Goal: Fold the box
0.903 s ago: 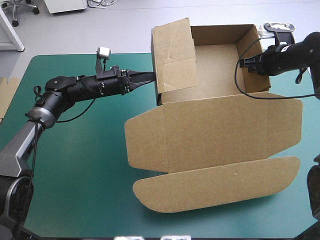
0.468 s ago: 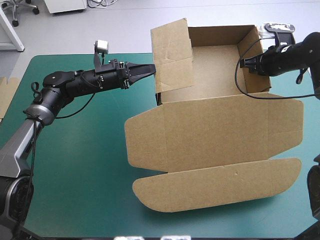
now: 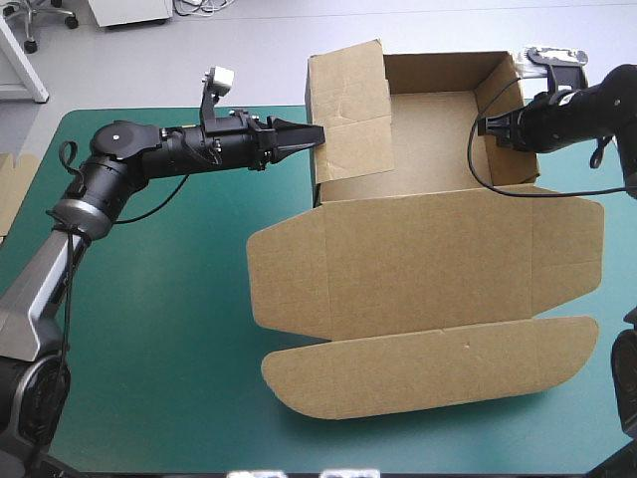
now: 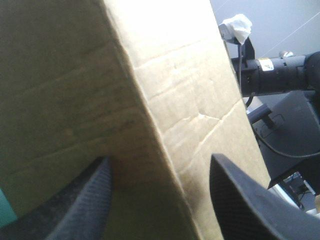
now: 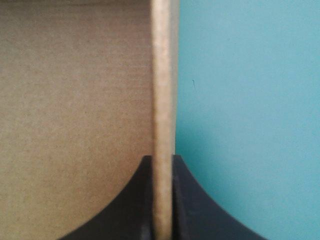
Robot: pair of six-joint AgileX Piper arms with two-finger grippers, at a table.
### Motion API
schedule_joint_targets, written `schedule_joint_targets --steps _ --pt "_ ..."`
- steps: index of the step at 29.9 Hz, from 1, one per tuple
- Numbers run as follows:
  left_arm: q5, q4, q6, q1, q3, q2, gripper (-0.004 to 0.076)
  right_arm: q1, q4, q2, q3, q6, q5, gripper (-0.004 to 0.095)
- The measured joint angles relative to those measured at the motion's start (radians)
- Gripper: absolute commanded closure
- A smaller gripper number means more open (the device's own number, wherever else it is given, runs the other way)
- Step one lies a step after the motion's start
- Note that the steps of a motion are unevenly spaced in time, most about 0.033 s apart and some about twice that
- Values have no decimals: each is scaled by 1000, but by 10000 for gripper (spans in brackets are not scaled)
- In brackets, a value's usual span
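The brown box (image 3: pixel 428 269) lies on the teal-green cover with its far walls raised into an open tray (image 3: pixel 428 75) and its lid flat toward the near edge. The left wall flap (image 3: pixel 348 115) leans inward over the tray. My left gripper (image 3: pixel 311 133) is against that flap's outer face. In the left wrist view the left gripper (image 4: pixel 161 159) is open, the brown board (image 4: pixel 165 80) close ahead between its fingers. My right gripper (image 3: pixel 495 126) is at the tray's right wall (image 3: pixel 503 110). In the right wrist view the right gripper (image 5: pixel 162 159) is shut on the board's edge (image 5: pixel 162 75).
An edge of more brown board (image 3: pixel 10 189) shows at the table's left edge. Bare teal-green cover (image 3: pixel 149 329) stretches left of the box and along the near edge. The rounded lid flap (image 3: pixel 428 378) reaches close to the near edge.
My left gripper has moved toward the far edge and forward onto the left wall flap, which has shifted slightly toward the tray. The right gripper has stayed in place.
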Motion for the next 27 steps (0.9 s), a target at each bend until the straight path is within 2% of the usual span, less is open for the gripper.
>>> schedule_joint_targets --steps 13,19,27 --pt "9 153 -106 -1 -36 0 305 28 -22 2 0 25 -1 921" --pt "65 249 -154 -1 -61 0 305 29 -22 7 0 32 0 921" --pt "45 404 -267 -4 -158 13 316 31 -24 12 0 53 6 921"
